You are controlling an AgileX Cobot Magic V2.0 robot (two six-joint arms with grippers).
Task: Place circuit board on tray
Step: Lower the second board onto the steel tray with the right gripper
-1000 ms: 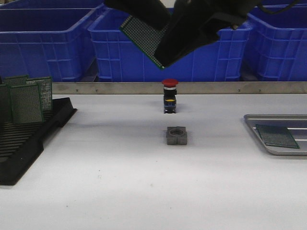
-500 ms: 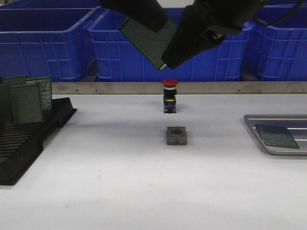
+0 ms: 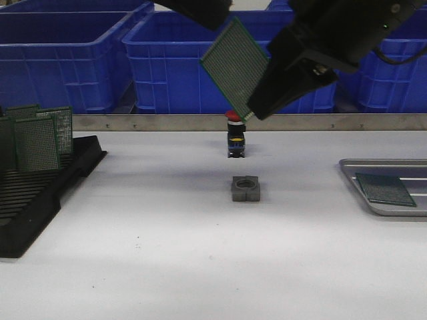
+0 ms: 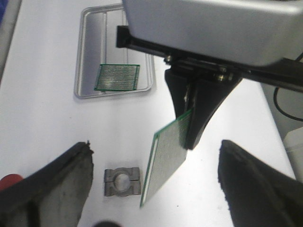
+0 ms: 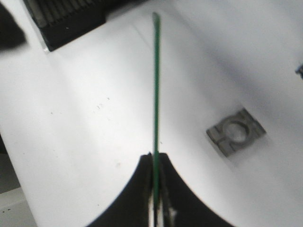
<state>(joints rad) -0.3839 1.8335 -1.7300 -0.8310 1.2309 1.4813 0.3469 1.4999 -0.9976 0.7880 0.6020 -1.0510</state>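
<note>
Handover stage is shown, high above a white table (image 3: 200, 267). A green circuit board (image 3: 235, 65) is held in the air, tilted on one corner, at about twelve o'clock in the front view, above a red-capped push button (image 3: 235, 137) and a small grey block with a round hole (image 3: 245, 189).

The right gripper (image 3: 261, 107) is clamped on the board's lower right edge; in the right wrist view the two black fingers (image 5: 142, 189) are pressed together on the thin green edge. The left gripper (image 4: 154, 189) is seen spread wide apart in its own wrist view, with the board between the two black fingers but touched by neither. Only a dark part of the left arm is visible at the upper edge of the front view, just above the board's upper corner.

The tray (image 3: 353, 175), silver-grey and shallow, lies at three o'clock on the table, well apart from the held board. One circuit board is already lying flat inside it (image 3: 385, 189).

At nine o'clock a black slotted rack (image 3: 40, 200) is seen with several more green boards (image 3: 37, 143) standing upright in it. Blue plastic bins (image 3: 67, 60) are lined along the back.

The task is judged to be roughly midway for this board: it has been lifted and is gripped by the right arm, but carrying it across to three o'clock, lowering it and releasing it on the tray are not yet done.
</note>
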